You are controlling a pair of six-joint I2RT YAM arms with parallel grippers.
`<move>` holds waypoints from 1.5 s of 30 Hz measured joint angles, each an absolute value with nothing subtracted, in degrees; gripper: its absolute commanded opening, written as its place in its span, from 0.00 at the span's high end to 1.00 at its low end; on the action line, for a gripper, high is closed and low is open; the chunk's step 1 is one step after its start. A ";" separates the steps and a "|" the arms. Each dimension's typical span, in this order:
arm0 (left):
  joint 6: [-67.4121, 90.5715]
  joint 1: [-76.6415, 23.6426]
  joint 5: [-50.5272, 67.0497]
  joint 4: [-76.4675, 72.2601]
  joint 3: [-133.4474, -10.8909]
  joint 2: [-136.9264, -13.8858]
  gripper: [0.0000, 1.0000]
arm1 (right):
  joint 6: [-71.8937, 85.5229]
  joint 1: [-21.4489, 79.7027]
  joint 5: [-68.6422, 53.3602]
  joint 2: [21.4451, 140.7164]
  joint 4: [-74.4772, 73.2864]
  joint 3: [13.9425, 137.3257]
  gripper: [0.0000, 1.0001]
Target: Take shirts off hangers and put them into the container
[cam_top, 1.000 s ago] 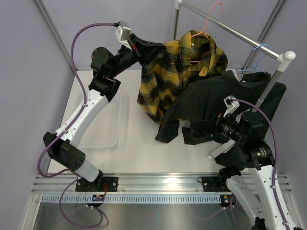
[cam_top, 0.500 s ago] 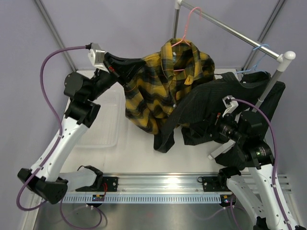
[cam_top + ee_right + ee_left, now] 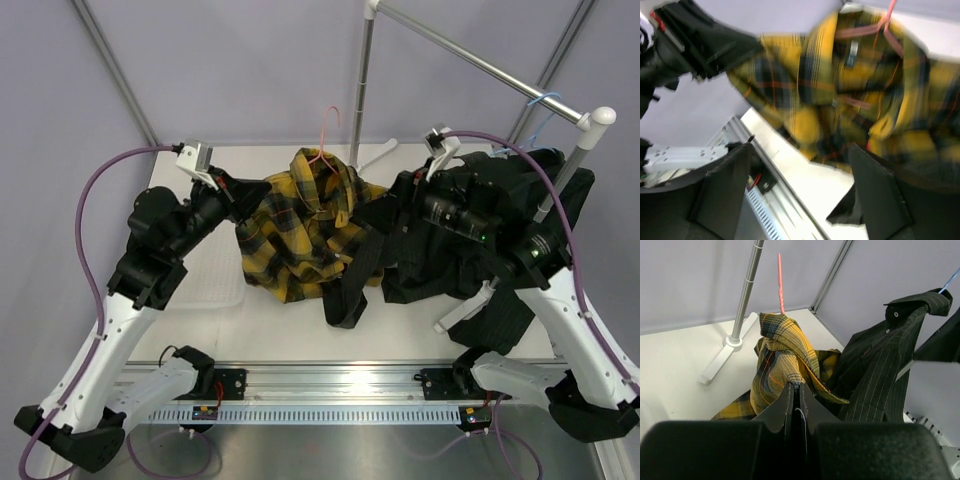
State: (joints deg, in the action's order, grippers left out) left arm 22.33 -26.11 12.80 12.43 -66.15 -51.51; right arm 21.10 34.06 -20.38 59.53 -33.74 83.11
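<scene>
My left gripper [image 3: 238, 196] [image 3: 796, 385] is shut on a fold of the yellow-and-black plaid shirt [image 3: 300, 230] [image 3: 782, 347], which hangs low over the table's middle. The pink hanger [image 3: 325, 135] [image 3: 780, 282] is still inside its collar, hook up and off the rail. The black shirt [image 3: 455, 255] [image 3: 875, 365] hangs at the right on the light blue hanger [image 3: 541, 101], partly draped on the table. My right gripper [image 3: 400, 195] [image 3: 800, 165] is open, above the black shirt and facing the plaid shirt [image 3: 855, 90]. The container [image 3: 215, 272] lies at the left, partly hidden by my left arm.
The metal rail [image 3: 480, 60] runs across the back right on two posts; the foot of one post [image 3: 720, 360] rests on the table behind the plaid shirt. Grey walls close in the back and sides. The arms' mounting rail [image 3: 330, 385] runs along the near edge.
My left gripper has pulled the plaid shirt and pink hanger off the rail, down and leftward. My right arm has risen from the near right and swung up over the black shirt.
</scene>
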 measured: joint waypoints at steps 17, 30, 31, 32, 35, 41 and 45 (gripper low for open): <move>24.93 -26.11 17.21 17.56 -62.61 -41.60 1.00 | 17.19 35.44 -13.32 83.72 -29.80 96.90 0.45; 25.61 -26.11 19.31 17.98 -61.23 -40.03 1.00 | 16.71 35.44 -13.17 87.11 -28.05 101.69 0.50; 25.61 -26.11 19.40 17.98 -61.23 -39.88 1.00 | 16.71 35.44 -13.17 87.33 -28.01 101.69 0.50; 25.63 -26.11 19.51 17.98 -61.23 -39.86 1.00 | 16.71 35.44 -13.17 87.64 -28.05 101.69 0.50; 25.78 -26.11 19.75 17.96 -61.23 -39.77 1.00 | 16.71 35.44 -13.17 88.55 -28.05 101.69 0.50; 25.80 -26.11 20.03 17.98 -61.23 -39.72 1.00 | 16.82 35.44 -13.50 88.95 -26.57 100.38 0.89; 25.78 -26.11 20.36 18.87 -61.23 -39.72 1.00 | 18.37 35.42 -14.11 89.03 -25.74 99.79 1.00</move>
State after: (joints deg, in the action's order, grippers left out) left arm 25.78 -26.11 20.36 18.87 -61.23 -39.72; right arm 18.37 35.42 -14.11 89.03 -25.74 99.79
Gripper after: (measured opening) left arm 0.056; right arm 0.027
